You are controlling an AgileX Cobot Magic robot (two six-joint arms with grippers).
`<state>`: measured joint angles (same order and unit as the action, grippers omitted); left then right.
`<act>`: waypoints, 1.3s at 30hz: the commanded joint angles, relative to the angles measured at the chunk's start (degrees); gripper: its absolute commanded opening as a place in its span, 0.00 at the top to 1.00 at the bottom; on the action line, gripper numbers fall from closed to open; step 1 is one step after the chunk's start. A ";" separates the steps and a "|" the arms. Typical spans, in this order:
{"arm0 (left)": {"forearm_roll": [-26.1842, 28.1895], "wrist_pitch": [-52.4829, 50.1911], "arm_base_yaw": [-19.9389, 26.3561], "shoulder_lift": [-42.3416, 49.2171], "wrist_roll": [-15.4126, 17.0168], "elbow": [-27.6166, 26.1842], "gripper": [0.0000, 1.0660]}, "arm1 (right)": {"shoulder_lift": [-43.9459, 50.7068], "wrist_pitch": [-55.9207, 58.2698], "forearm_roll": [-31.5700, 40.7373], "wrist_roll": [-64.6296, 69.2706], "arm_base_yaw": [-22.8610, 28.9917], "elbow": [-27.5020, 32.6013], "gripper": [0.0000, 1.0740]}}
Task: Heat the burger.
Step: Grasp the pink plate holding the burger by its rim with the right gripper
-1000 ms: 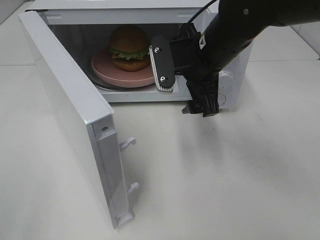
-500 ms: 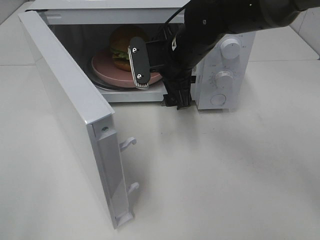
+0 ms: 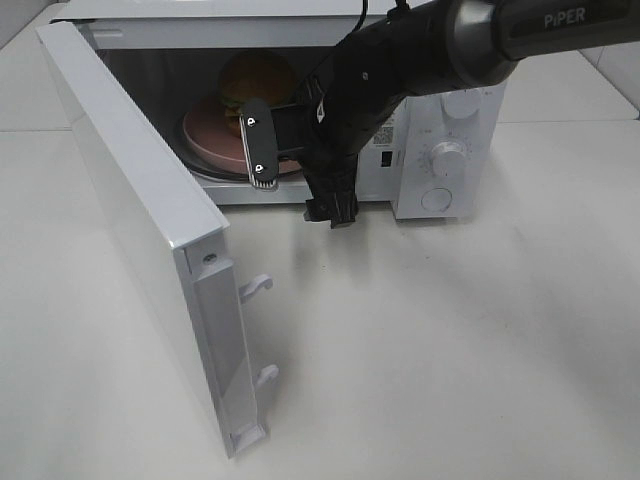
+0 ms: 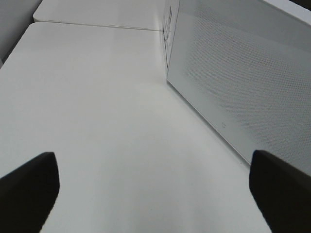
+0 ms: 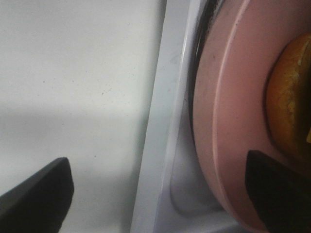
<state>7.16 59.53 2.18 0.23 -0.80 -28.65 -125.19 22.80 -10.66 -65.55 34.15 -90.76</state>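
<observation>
Two arms on this rig, only the right gripper (image 3: 295, 170) shows from up high: jaws spread wide, empty, at the microwave (image 3: 440, 150) mouth. Burger (image 3: 255, 80) sits inside on a pink plate (image 3: 205, 140), door (image 3: 140, 220) swung open. Left gripper (image 4: 155, 194) also spread, over bare table (image 4: 87, 97) beside the door.

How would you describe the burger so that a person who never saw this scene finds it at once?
Look for the white microwave on the pale table, its door swung wide open. Inside lies a round pink plate, and the burger sits on it. It is the only food there: a golden-brown bun with a green lettuce frill, narrower than the plate.
</observation>
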 commanded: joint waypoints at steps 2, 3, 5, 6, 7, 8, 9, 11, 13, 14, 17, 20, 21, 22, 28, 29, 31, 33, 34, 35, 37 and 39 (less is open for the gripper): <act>0.11 -0.46 -0.06 1.32 -0.06 0.23 0.08 | -1.20 -0.40 0.29 0.63 0.11 -2.18 0.15; -0.17 -0.40 -0.06 1.32 -0.06 0.23 0.08 | -2.06 -0.34 0.29 1.32 0.00 -3.32 0.16; -0.46 -0.34 -0.06 1.32 -0.06 0.23 0.08 | -2.92 -0.29 0.29 1.83 0.00 -4.58 0.16; -0.46 -0.34 -0.06 1.32 -0.06 0.23 0.08 | -2.92 -0.29 0.29 1.83 0.00 -4.58 0.16; -1.32 -0.29 -0.06 1.32 -0.06 0.23 0.08 | -3.15 -0.23 0.29 1.83 0.00 -5.04 0.16; -2.01 -0.23 -0.06 1.32 -0.06 0.23 0.08 | -3.44 -0.23 0.29 1.83 -0.40 -5.61 0.16; -2.01 -0.23 -0.06 1.32 -0.06 0.23 0.08 | -3.44 -0.23 0.29 1.83 -0.40 -5.61 0.16; -2.06 -0.23 -0.06 1.32 -0.06 0.23 0.08 | -3.50 -0.63 0.34 1.83 -0.69 -5.61 0.16; -2.12 -0.23 -0.06 1.32 -0.06 0.23 0.08 | -3.38 -0.29 0.29 1.83 -1.78 -5.61 0.16; -2.12 -0.23 -0.06 1.32 -0.06 0.23 0.08 | -3.38 -0.29 0.29 1.83 -1.78 -5.61 0.16; -2.12 -0.23 -0.06 1.32 -0.06 0.23 0.08 | -3.38 0.00 0.29 1.83 -2.06 -5.61 0.17; -2.12 -0.23 -0.06 1.32 -0.06 0.23 0.08 | -3.38 -0.11 0.29 1.83 -2.35 -5.61 0.18; -2.12 -0.23 -0.06 1.32 -0.06 0.23 0.08 | -3.38 -0.11 0.29 1.83 -2.35 -5.61 0.18; -2.12 -0.23 -0.06 1.32 -0.06 0.23 0.08 | -3.38 -0.17 0.23 1.83 -2.35 -5.61 0.18; -2.12 -0.23 -0.06 1.32 -0.06 0.23 0.08 | -3.38 -0.46 0.00 1.78 -3.32 -5.61 0.18; -2.12 -0.23 -0.06 1.32 -0.06 0.23 0.08 | -3.38 -0.46 -0.23 1.78 -3.38 -5.61 0.18; -2.12 -0.23 -0.06 1.32 -0.06 0.23 0.08 | -3.38 -0.46 -0.40 1.78 -3.38 -5.61 0.18; -2.12 -0.23 -0.06 1.32 -0.06 0.23 0.08 | -3.38 -0.46 -0.80 1.78 -3.38 -5.61 0.18; -2.12 -0.23 -0.06 1.32 -0.06 0.23 0.08 | -3.38 -0.46 -1.43 1.78 -3.38 -5.61 0.18; -2.12 -0.23 -0.06 1.32 -0.06 0.23 0.08 | -3.38 -0.46 -1.43 1.78 -3.38 -5.61 0.18; -2.12 -0.23 -0.06 1.32 -0.06 0.23 0.08 | -3.38 -0.46 -1.43 1.78 -3.21 -5.61 0.19; -2.12 -0.23 -0.06 1.32 -0.06 0.23 0.08 | -3.38 -0.17 -1.43 1.78 -3.21 -6.02 0.19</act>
<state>5.10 59.64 2.18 0.23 -0.80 -28.65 -128.63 22.86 -11.75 -64.29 30.94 -96.03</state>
